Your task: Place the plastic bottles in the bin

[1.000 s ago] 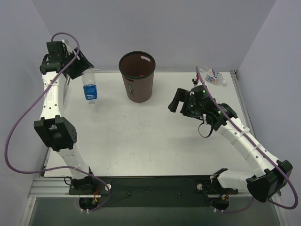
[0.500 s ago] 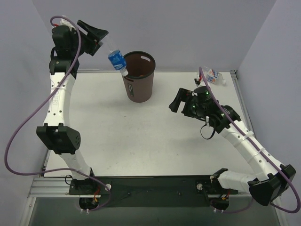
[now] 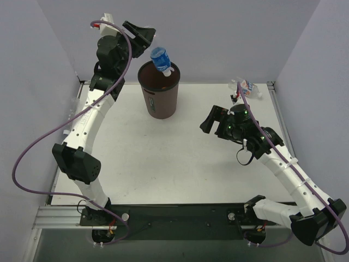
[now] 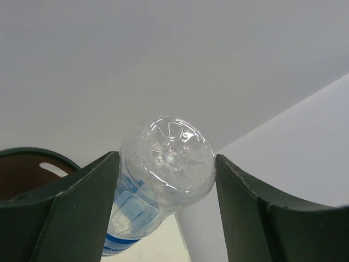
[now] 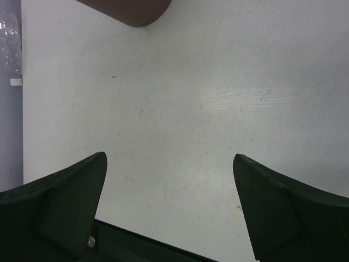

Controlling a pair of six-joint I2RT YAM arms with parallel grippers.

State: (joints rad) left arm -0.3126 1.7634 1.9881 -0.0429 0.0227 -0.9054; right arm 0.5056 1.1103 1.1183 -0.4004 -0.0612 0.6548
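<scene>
The clear plastic bottle with the blue label point(image 3: 161, 59) hangs tilted, white cap down, over the open mouth of the dark brown round tapered bin point(image 3: 159, 98), its neck at the black rim. The left gripper point(image 3: 146, 37), raised high on its arm, pinches the bottle near its ribbed base, one dark finger point(image 4: 82, 207) pressed on each side. The bin stands upright at the far middle of the white table point(image 3: 163, 158). The right gripper point(image 3: 210, 119) hovers well above bare tabletop, right of the bin and apart from it, fingers spread wide and holding nothing. A second clear bottle with a red-white-blue label point(image 3: 245, 87) lies on the table's far right corner.
</scene>
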